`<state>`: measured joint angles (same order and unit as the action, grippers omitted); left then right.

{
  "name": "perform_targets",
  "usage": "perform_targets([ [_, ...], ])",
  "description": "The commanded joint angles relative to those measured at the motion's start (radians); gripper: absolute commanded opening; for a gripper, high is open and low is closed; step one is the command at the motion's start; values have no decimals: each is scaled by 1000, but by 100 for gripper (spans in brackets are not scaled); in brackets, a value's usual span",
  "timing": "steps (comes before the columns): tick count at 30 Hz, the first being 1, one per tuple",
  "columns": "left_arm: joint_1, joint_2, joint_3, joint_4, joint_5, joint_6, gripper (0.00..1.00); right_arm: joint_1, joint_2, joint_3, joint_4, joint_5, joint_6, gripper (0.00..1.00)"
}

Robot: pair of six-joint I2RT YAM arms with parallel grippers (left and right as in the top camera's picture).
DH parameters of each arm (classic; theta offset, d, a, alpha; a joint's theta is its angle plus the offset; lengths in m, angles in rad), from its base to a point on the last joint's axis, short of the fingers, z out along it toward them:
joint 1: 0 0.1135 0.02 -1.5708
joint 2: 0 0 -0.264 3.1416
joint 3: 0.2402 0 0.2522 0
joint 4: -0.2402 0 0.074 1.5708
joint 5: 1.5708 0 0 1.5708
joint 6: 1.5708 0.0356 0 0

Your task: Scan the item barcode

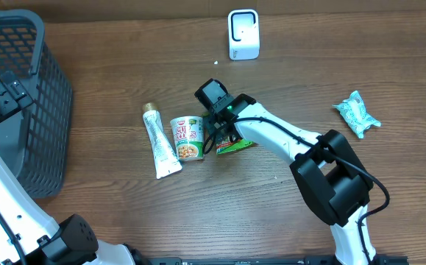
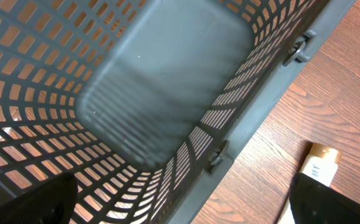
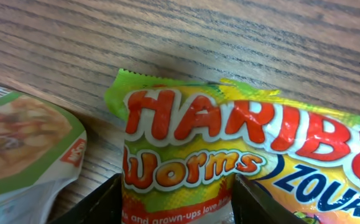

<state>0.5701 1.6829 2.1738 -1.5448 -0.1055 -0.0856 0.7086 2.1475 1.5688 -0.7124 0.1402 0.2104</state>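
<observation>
Early stage, prob. nothing scanned yet: the candy bag [image 3: 229, 143] lies flat on the table [image 1: 124, 73] beside the noodle cup [image 1: 187, 138], well apart from the scanner [image 1: 243, 34]. The right gripper [image 3: 180, 202] straddles it half-wide (real grip? can't tell). The left gripper [image 2: 180, 211] gapes over the basket [image 2: 167, 93]. The bag's long axis runs approx. left-right, front up.

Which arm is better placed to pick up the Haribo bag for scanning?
Right. The right gripper straddles the Haribo bag beside the noodle cup, while the left gripper hangs open over the basket, far from it.
</observation>
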Motion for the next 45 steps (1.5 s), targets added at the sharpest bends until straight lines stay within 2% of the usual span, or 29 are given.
perform_targets([
  [1, -1, -10, 16, 1, 2, 0, 100, -1, 67, 3, -44, 31, -13, 48],
  [2, -1, -10, 16, 2, 2, 0, 99, -1, 67, 4, -64, 32, -25, 47],
  [4, -1, -10, 16, 2, 2, 0, 100, -1, 65, 18, -107, 35, -24, 27],
  [5, -1, -10, 16, 2, 2, 0, 100, -1, 64, 29, -125, 28, -24, 22],
  [7, -1, -10, 16, 1, 2, 0, 100, -1, 62, 47, -143, 16, -24, 4],
  [11, -1, -10, 16, 1, 2, 0, 100, -16, 16, 138, -259, -11, 11, 4],
  [14, -1, -10, 16, 1, 2, 0, 100, -59, -48, 231, -359, -202, 10, 4],
  [16, -1, -10, 16, 1, 2, 0, 100, -130, -110, 277, -414, -459, -43, 4],
  [21, -1, -10, 16, 1, 2, 0, 100, -317, -168, 274, -412, -1104, -184, 4],
  [25, -1, -10, 16, 2, 2, 0, 100, -438, -140, 139, -237, -1466, -219, 4],
  [28, -1, -10, 16, 1, 2, 0, 100, -468, -109, -23, -12, -1639, -153, 4],
  [30, -1, -10, 16, 2, 2, 0, 100, -468, -93, -110, 89, -1577, -71, 4],
  [33, -1, -10, 16, 1, 2, 0, 100, -468, -92, -203, 185, -1320, 84, 4],
  [36, -1, -10, 16, 1, 2, 0, 100, -479, -92, -221, 195, -1094, 195, 4],
  [41, -1, -10, 16, 2, 2, 0, 100, -491, -92, -221, 129, -801, 235, 4],
  [45, -1, -10, 16, 1, 2, 0, 100, -497, -92, -218, 79, -690, 230, 19],
])
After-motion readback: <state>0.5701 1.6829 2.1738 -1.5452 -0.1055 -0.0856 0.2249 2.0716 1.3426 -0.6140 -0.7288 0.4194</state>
